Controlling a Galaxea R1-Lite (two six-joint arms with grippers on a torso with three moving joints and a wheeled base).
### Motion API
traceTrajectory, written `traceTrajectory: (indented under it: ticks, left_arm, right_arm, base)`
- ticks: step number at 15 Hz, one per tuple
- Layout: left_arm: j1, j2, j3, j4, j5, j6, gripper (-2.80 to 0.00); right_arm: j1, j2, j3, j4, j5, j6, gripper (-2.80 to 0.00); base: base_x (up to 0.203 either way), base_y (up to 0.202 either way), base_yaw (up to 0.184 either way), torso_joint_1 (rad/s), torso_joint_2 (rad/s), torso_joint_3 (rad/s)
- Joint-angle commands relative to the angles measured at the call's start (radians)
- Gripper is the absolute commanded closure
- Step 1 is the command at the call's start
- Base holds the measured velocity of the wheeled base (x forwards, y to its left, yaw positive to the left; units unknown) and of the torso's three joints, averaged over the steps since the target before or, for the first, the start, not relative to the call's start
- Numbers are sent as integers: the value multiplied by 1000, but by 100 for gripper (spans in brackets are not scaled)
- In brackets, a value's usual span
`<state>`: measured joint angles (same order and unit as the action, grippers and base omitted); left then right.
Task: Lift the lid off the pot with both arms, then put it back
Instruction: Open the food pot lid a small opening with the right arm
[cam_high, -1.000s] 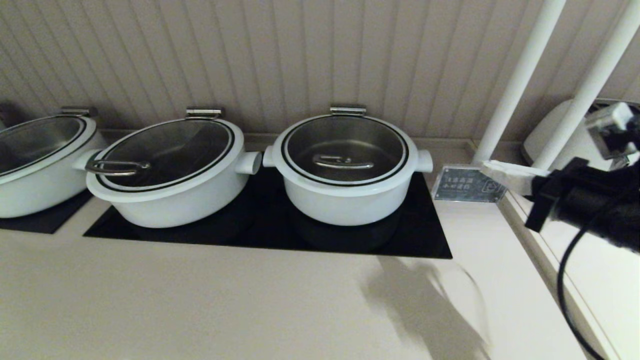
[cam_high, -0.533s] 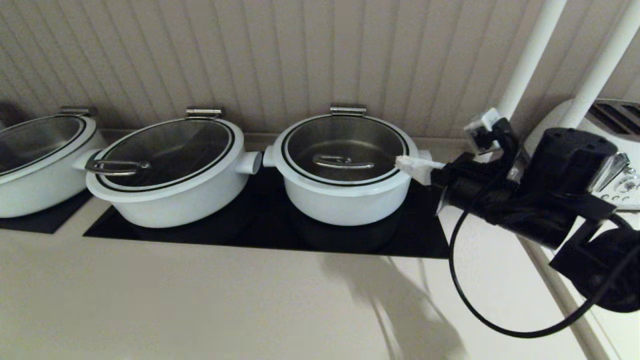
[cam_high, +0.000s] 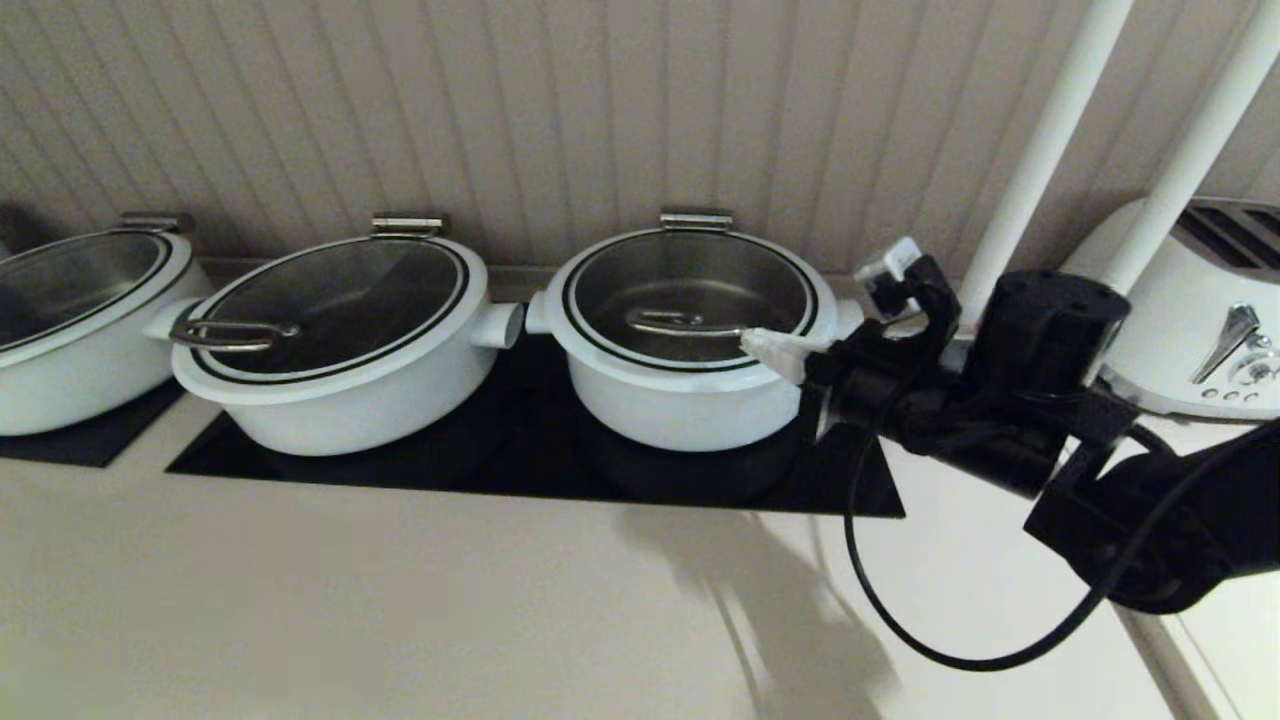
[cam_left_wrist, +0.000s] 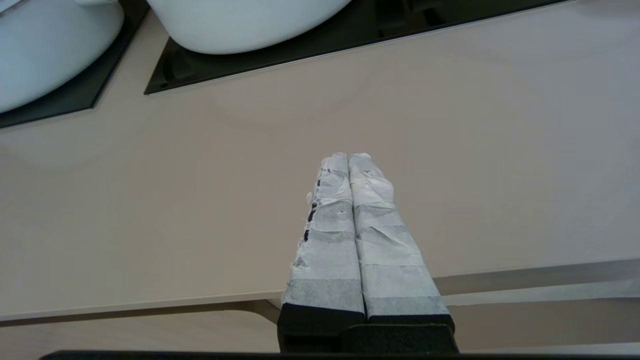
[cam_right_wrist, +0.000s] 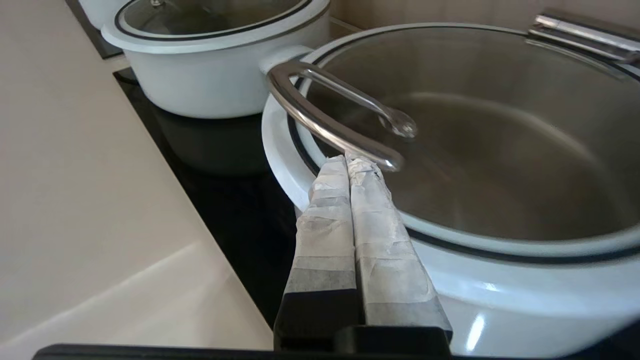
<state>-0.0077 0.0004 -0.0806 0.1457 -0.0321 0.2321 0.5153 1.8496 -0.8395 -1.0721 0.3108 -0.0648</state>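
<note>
The round white pot (cam_high: 690, 400) stands on a black hob, with the clear glass lid (cam_high: 690, 270) closed on it. The lid's curved steel bar handle (cam_high: 685, 322) is near its front edge, and it also shows in the right wrist view (cam_right_wrist: 320, 120). My right gripper (cam_high: 765, 345) reaches in from the right over the lid's right rim. It is shut and empty, its tips (cam_right_wrist: 348, 161) just short of the handle's near end. My left gripper (cam_left_wrist: 348, 159) is shut and empty over bare counter, out of the head view.
A wider oval white pot (cam_high: 340, 340) with a loop-handled lid stands left of the round pot; another (cam_high: 70, 310) stands at far left. Two black hobs lie under them. A white toaster (cam_high: 1200, 320) and two white posts (cam_high: 1040, 160) stand at right.
My right arm has swung in from the far right toward the pot; its gripper went from beside the sign to over the lid's right rim. The pots and lid have not moved.
</note>
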Motion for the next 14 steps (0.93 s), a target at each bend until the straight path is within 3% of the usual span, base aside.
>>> traceTrajectory:
  ticks: [1,8,14]
  left_arm:
    - [0,1,1,2,0,0,0]
    - [0,1,-1,0,1,-37,0]
    - [0,1,-1,0,1,-37,0]
  right_arm:
    - [18,30,-21,-5,-5,-1,0]
    - [60,93,-61,-6,-30,1,0]
    - [60,176,-189,-5,-125,2,0]
  base:
    - [0,0,0,0,0,0]
    - [0,0,0,0,0,0]
    - [0,0,0,0,0,0]
